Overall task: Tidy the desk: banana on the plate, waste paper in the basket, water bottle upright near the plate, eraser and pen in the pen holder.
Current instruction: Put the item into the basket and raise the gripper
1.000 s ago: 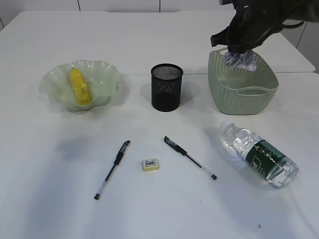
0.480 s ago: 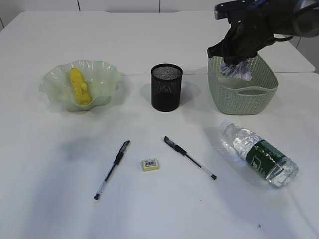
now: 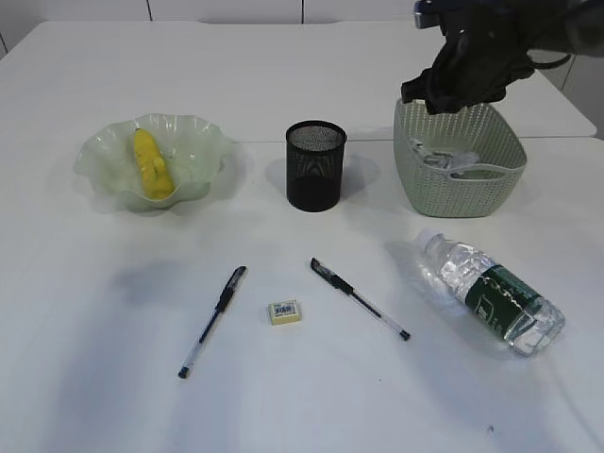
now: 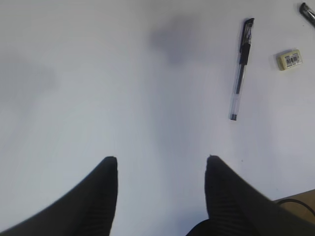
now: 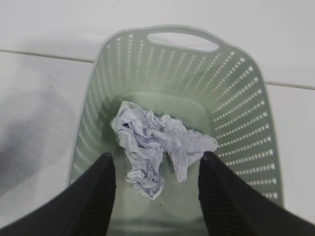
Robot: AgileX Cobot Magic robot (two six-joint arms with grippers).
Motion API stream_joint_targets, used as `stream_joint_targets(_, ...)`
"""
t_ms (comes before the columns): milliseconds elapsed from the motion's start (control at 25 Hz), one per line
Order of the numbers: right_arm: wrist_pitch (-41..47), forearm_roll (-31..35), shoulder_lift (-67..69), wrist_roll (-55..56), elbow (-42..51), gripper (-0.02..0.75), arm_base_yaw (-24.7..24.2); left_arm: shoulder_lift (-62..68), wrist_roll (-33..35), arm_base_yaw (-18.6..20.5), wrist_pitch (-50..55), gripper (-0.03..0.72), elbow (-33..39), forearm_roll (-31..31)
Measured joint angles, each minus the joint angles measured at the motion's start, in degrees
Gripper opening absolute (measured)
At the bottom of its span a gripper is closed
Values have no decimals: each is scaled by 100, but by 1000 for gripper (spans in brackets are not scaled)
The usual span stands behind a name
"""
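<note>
Banana [image 3: 151,162] on plate [image 3: 203,142] (bottle [image 3: 491,293] lying).

The right arm's black gripper [image 3: 453,94] looks bulky and matte, trailing a dark cable. Both wrist views show matte black, finely ribbed, tapering fingers [image 4: 106,191]; the left gripper [image 4: 161,160] matches.

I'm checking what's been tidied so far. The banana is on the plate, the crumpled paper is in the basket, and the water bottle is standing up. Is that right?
Not quite. The water bottle isn't standing; it lies on its side on the desk, as the exterior view shows. The rest is right: the banana is on the plate, and the crumpled paper is in the basket.
</note>
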Motion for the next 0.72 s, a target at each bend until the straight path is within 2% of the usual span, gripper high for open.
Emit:
stream_joint_targets(160, 382, 362, -301, -447, -11, 408, 0, 0, 0, 0, 0, 403, 0, 10)
stream_joint_targets(440, 1765, 1659, -893, -2177, -11, 408, 0, 0, 0, 0, 0, 403, 0, 10)
stream_joint_targets(720, 2725, 2043, -1646, -2704, 221, 409, -287, 0, 0, 0, 115, 403, 0, 10)
